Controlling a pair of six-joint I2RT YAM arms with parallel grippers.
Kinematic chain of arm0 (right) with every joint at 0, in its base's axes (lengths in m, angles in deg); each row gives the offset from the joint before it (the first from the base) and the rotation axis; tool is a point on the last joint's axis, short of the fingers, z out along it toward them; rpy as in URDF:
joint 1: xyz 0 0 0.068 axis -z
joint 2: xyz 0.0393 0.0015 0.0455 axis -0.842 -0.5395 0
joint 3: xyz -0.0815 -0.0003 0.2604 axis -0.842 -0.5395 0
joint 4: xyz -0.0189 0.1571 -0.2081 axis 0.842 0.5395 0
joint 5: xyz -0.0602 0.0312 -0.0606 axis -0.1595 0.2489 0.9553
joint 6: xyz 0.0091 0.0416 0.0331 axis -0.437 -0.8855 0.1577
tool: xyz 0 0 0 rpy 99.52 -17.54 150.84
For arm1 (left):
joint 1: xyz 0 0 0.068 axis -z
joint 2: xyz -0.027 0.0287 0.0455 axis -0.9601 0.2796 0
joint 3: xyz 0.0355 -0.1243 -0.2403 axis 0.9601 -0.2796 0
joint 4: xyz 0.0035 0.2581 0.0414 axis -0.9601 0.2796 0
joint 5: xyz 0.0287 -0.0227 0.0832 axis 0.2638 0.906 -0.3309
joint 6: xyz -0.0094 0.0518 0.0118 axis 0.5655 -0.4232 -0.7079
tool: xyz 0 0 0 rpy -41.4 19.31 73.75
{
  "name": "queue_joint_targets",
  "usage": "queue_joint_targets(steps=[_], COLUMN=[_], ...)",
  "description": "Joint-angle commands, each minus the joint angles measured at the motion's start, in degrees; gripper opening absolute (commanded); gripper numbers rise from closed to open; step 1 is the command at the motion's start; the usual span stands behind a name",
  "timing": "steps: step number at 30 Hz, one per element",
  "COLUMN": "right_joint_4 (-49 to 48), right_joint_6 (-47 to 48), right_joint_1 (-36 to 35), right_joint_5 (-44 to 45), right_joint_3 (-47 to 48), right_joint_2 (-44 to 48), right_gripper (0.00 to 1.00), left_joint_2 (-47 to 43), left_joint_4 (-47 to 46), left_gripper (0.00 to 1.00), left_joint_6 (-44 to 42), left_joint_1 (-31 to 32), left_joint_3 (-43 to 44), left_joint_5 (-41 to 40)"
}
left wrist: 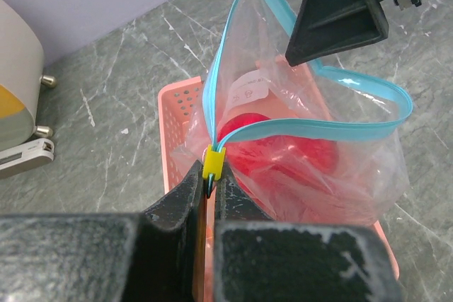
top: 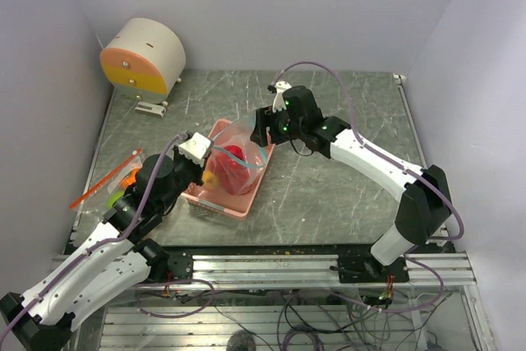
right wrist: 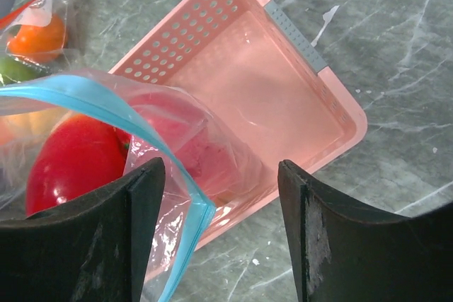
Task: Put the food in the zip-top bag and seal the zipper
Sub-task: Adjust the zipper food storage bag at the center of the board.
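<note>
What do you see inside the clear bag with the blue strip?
Inside the clear bag, a red bell pepper shows through the plastic. More red lies beside it, blurred by crinkles; how many fruits there are, or what is beneath, is hidden.

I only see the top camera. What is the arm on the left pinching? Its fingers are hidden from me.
Observer: The left gripper is shut on one end of the zipper, just under a little yellow slider.
Operator: Is the bag zipped up?
Observer: No. The left wrist view shows the mouth of the zip-top bag gaping in a wide teal loop.
Operator: And the other arm's fingers?
Observer: The right gripper is open, with the bag's teal edge lying between its fingers and a red bell pepper inside the bag.
</note>
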Motion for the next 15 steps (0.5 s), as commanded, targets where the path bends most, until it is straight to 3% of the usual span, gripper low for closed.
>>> queue_joint_targets(steps=[1, 10, 13, 15], right_joint_4=[-2.8, -4.9, -4.4, -3.4], right_joint_6=[-1.3, -3.9, -3.9, -3.6], right_joint_1=[0.6, 0.6, 0.6, 0.6], right_joint_5=[-4.1, -11.1, -11.7, -9.7], right_joint_3=[-1.3, -6.9, -7.3, -6.7], right_joint_2=[-0.5, 2.3, 1.9, 2.7], right_gripper=[0.62, 0.54, 0.40, 0.16], left_joint_2=[-0.8, -2.1, -2.5, -2.6], left_joint_4=[-1.4, -2.1, -2.1, -1.8], left_gripper=[0.07, 0.07, 0.07, 0.07], left_joint_6=[0.6, 0.4, 0.4, 0.3], left_joint_1=[0.3, 0.3, 0.3, 0.3], left_joint_3=[1.2, 0.7, 0.7, 0.7], left_joint_5=[0.6, -0.6, -0.7, -0.8])
